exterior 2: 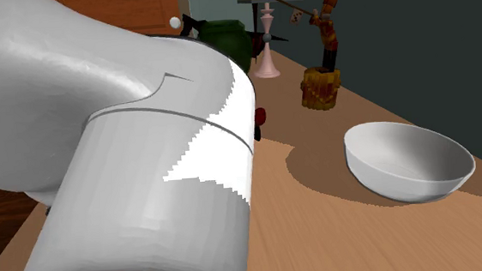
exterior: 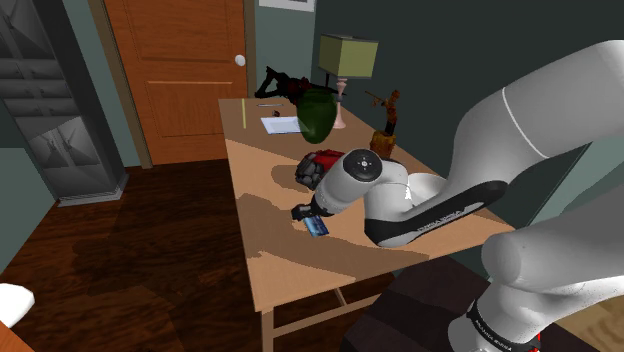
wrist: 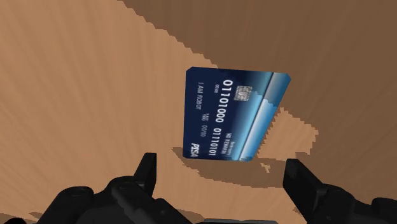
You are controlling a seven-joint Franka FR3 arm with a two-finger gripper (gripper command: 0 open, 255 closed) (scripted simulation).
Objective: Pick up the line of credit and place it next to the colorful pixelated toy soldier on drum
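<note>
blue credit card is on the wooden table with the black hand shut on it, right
Not shut: the wrist view shows the black hand open, fingers apart, not touching the blue credit card on the wooden table.

One wooden table (exterior: 290,270) carries everything counted here: one dark blue card (wrist: 235,118) near its long open edge, one white bowl (exterior 2: 408,159), one toy soldier on a drum (exterior 2: 330,39) by its wall-side edge, and one dark green vessel (exterior: 317,115), one lamp (exterior: 347,60), one white sheet (exterior: 281,124) and one yellow stick (exterior: 245,112) toward its far end. One orange door (exterior: 180,70) stands beyond that end.
</note>
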